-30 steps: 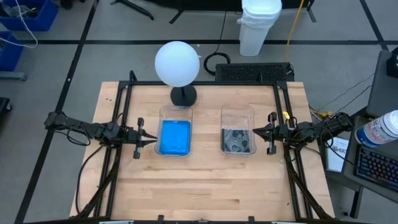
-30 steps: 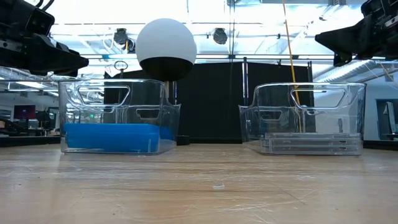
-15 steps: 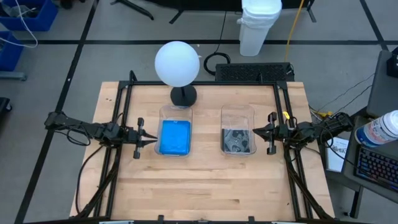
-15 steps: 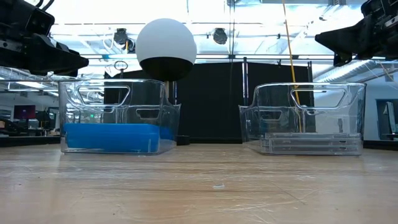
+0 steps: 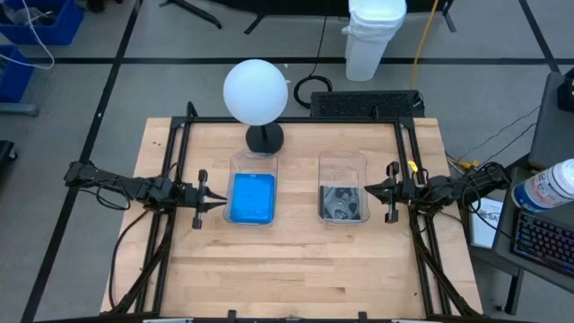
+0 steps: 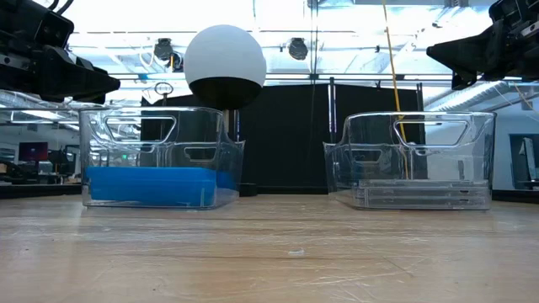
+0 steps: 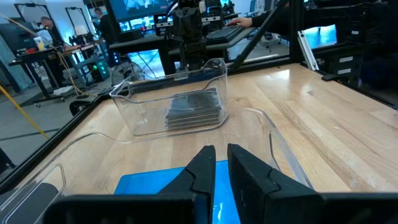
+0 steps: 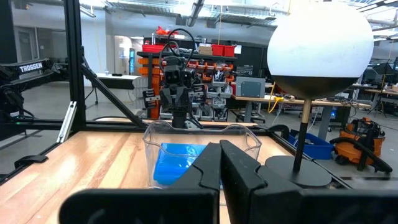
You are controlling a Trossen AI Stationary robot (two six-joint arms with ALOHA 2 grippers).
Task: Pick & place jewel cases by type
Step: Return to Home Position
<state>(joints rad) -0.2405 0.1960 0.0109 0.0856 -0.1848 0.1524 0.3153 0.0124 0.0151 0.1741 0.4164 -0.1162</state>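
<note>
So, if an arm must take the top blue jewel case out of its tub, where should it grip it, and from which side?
Probably from straight above: the blue jewel case lies flat low in the clear tub, whose walls block any sideways approach. Grip across one exposed edge, fingers vertical, then lift.

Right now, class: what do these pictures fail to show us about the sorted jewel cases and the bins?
- Blue jewel cases: their count; in the high view they stack into one slab, in the low view edges merge.
- Clear jewel cases: exact number; the low view shows thin, faint edges through the tub wall.
- Disc labels: too small in every view.
- Left tub: cut off by the left wrist view's edge.
</note>
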